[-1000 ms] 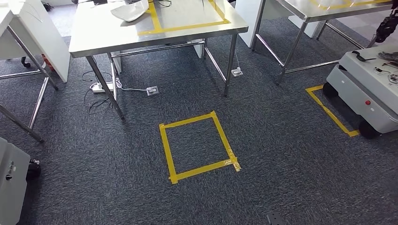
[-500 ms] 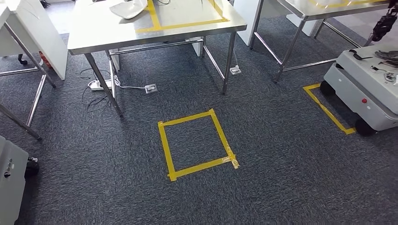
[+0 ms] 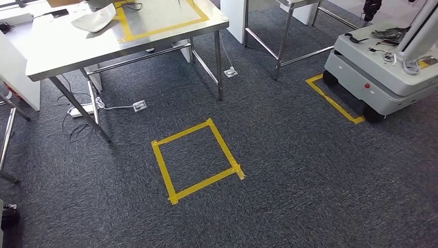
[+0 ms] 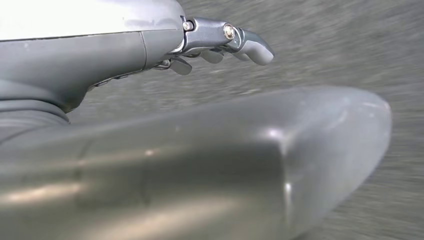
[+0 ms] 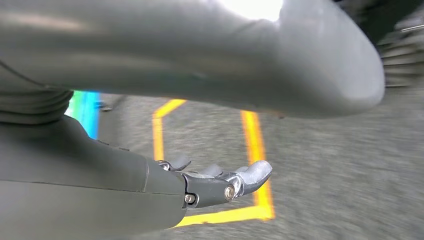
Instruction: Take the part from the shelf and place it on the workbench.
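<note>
On the left stands a steel workbench (image 3: 62, 51) marked with a yellow tape outline (image 3: 160, 20); a white part (image 3: 94, 20) lies on its top, touching the outline's left edge; cables and a power strip (image 3: 82, 109) lie on the dark carpet (image 3: 310, 181) beneath. In the middle of the floor is a yellow tape square (image 3: 196, 160); to the right a white wheeled cart (image 3: 382, 77) carries small dark items, beside another yellow floor mark (image 3: 333, 101). The left hand (image 4: 220, 42) hangs over carpet, fingers apart, holding nothing; the right hand (image 5: 220, 182) hangs likewise above yellow tape, empty, fingers spread.
</note>
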Available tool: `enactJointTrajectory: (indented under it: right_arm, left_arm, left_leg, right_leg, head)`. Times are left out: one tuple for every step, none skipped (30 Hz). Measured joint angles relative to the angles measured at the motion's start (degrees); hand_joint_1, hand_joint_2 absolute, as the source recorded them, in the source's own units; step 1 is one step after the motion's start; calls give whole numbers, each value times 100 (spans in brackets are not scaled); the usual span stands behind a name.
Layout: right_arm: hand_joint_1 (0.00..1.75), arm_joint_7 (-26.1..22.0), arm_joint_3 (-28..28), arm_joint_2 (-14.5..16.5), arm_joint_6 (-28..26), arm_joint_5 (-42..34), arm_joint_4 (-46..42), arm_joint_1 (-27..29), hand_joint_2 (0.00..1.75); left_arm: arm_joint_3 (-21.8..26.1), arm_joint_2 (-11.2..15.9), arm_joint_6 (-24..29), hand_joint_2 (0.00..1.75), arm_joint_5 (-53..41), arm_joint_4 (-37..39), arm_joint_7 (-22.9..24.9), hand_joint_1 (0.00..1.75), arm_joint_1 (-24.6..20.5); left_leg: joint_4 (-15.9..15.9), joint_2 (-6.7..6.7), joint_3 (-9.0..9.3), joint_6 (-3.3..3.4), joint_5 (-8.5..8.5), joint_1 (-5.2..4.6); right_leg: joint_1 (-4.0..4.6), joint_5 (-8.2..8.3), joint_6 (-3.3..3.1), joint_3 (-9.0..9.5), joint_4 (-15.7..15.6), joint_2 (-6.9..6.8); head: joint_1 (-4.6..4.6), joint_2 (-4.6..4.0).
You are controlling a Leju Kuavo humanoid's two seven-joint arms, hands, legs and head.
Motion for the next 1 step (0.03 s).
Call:
enactJointTrajectory:
  right_arm:
    - [0,-6,38,-2,3,-33,-47,-40,0]
  left_arm:
    - [-13,7,-1,0,24,43,1,0,58]
  left_leg:
    - [211,-17,-91,5,-97,-7]
  right_leg:
    - [12,4,-8,-9,1,37]
  head:
    - [-2,0]
